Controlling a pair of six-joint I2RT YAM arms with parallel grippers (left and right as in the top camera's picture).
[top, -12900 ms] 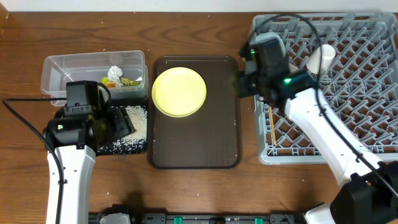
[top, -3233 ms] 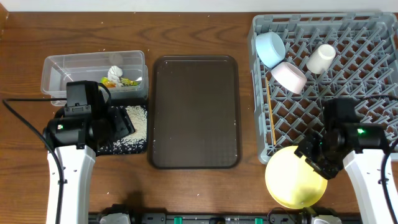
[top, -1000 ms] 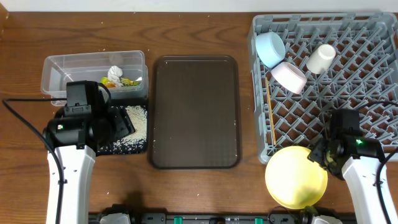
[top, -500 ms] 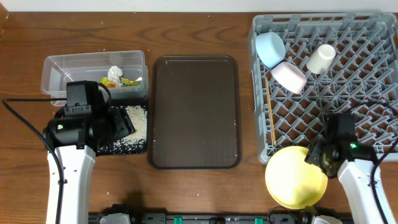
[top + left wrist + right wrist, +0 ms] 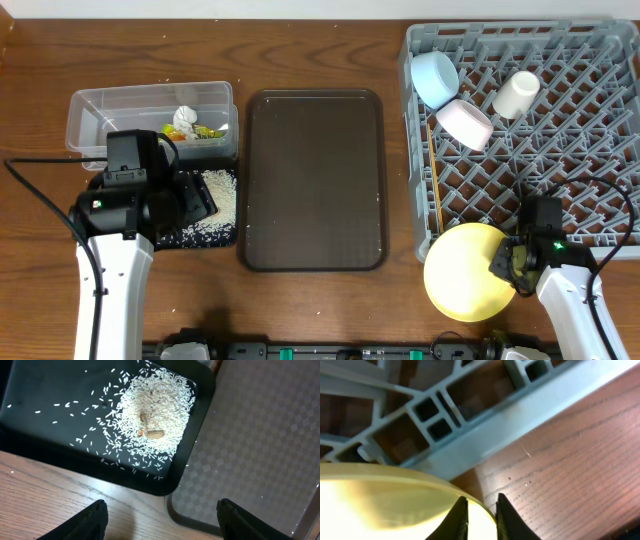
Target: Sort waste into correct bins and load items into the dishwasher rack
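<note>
My right gripper [image 5: 505,268] is shut on the rim of the round yellow plate [image 5: 465,285], held just in front of the grey dishwasher rack [image 5: 420,240] at its near edge; the right wrist view shows the fingers [image 5: 482,515] pinching the plate rim [image 5: 395,490] beside the rack wall [image 5: 530,415]. The rack holds a light blue bowl [image 5: 435,78], a pink bowl [image 5: 463,124], a white cup [image 5: 516,94] and chopsticks [image 5: 436,185]. My left gripper [image 5: 160,520] is open and empty over the black tray [image 5: 50,400] with rice [image 5: 152,420]. The clear box [image 5: 150,112] holds the wrapper [image 5: 208,131] and white scrap [image 5: 185,118].
The large dark brown serving tray [image 5: 313,180] lies bare in the middle, between the bins and the rack. Its corner shows in the left wrist view [image 5: 260,450]. Black cables trail over the rack's right side [image 5: 600,190].
The right arm has drawn back toward the front edge and the yellow plate has shifted slightly left and up against the rack's near corner. The left arm has not moved.
</note>
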